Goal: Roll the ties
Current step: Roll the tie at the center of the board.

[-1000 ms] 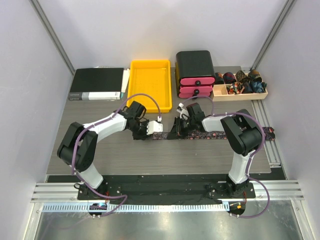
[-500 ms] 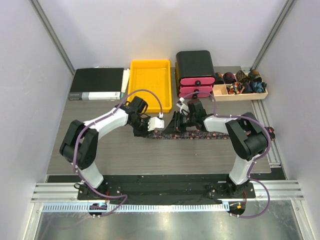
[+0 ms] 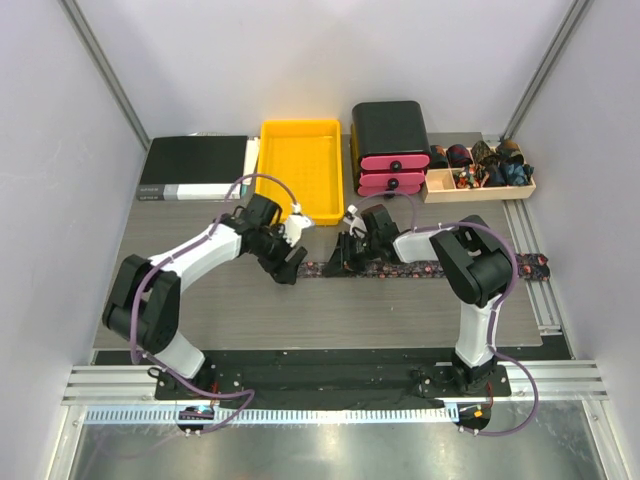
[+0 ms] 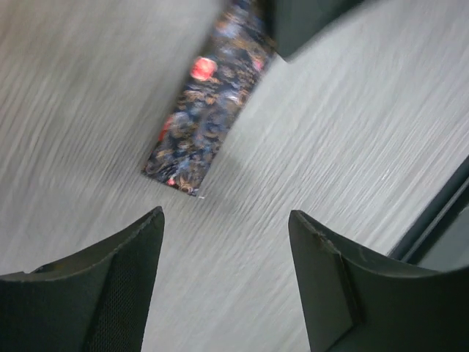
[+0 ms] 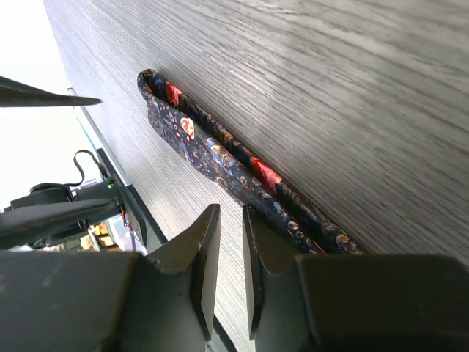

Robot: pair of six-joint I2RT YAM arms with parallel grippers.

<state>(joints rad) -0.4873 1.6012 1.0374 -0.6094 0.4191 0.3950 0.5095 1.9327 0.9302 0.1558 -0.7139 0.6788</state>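
Observation:
One dark tie (image 3: 430, 269) with red and orange speckles lies stretched across the table, its right end (image 3: 541, 264) near the table edge. My left gripper (image 3: 292, 264) is open and empty, just left of the tie's left end. In the left wrist view the tie's end (image 4: 194, 139) lies flat on the table ahead of the open gripper (image 4: 226, 215). My right gripper (image 3: 345, 257) sits low over the tie near its left end. In the right wrist view the gripper (image 5: 229, 213) has its jaws almost together with nothing between them, and the doubled tie (image 5: 220, 158) lies beside them.
A yellow tray (image 3: 300, 160), a black binder (image 3: 195, 168) and a black box with pink drawers (image 3: 390, 140) stand along the back. A wooden tray (image 3: 480, 172) at the back right holds several rolled ties. A metal rail (image 3: 540, 290) runs along the right edge.
My left gripper has let go of the tie's left end, opened and risen a little. My right gripper has slid left along the tie.

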